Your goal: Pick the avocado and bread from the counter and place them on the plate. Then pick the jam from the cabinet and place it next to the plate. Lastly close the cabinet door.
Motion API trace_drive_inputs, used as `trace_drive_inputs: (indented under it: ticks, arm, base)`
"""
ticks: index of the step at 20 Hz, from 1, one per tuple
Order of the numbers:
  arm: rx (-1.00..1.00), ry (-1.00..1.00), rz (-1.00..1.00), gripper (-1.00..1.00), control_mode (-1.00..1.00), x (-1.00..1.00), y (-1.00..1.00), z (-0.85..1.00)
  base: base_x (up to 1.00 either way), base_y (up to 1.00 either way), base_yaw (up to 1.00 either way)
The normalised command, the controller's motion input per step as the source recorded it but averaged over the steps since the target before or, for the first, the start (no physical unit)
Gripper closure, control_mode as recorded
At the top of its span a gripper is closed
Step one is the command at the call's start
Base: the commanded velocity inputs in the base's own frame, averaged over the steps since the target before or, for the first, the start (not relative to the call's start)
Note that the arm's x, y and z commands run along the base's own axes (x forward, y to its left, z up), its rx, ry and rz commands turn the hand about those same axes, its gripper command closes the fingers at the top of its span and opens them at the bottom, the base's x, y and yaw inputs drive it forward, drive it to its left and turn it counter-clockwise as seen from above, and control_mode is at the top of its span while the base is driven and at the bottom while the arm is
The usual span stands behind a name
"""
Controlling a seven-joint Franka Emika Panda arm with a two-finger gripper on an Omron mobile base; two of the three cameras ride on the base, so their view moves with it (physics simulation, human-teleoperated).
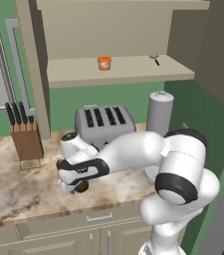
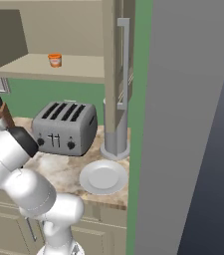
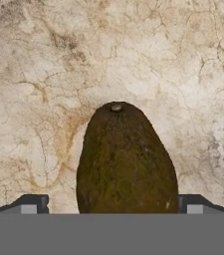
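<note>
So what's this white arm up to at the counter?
The arm has lowered its gripper over an avocado lying on the counter, with the open fingers on either side of it, not yet closed. The white plate sits bare near the toaster. A jam jar stands on the shelf of the open cabinet.

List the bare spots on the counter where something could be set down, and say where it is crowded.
Free: the marbled counter in front of the knife block, left of the open gripper, and the strip before the toaster left of the plate. Crowded: the right end, where toaster, plate and grey canister cluster, and around the avocado between the fingertips.
</note>
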Motion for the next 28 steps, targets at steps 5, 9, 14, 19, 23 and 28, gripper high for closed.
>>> trace_drive_inputs:
  ticks: [5, 9, 14, 19, 23, 28]
  arm:
    - [-0.02, -0.06, 0.00, 1.00, -1.00, -0.21, -0.10, -0.21]
    - [0.00, -0.10, 0.00, 1.00, -1.00, -0.19, -0.45, -0.07]
    - [0.00, -0.18, 0.00, 1.00, -1.00, -0.18, -0.61, 0.09]
    - [0.00, -0.17, -0.01, 1.00, -1.00, -0.12, -0.50, 0.70]
    - [0.08, -0.02, -0.03, 1.00, -1.00, -0.06, -0.70, 0.65]
    - [0.18, 0.08, -0.03, 1.00, -1.00, -0.13, -0.96, 0.32]
  base:
    - [0.00, 0.00, 0.00]
    - [0.00, 0.00, 0.00]
    - [0.00, 0.00, 0.00]
    - [0.00, 0.00, 0.00]
    - [0.00, 0.00, 0.00]
    - [0.00, 0.00, 0.00]
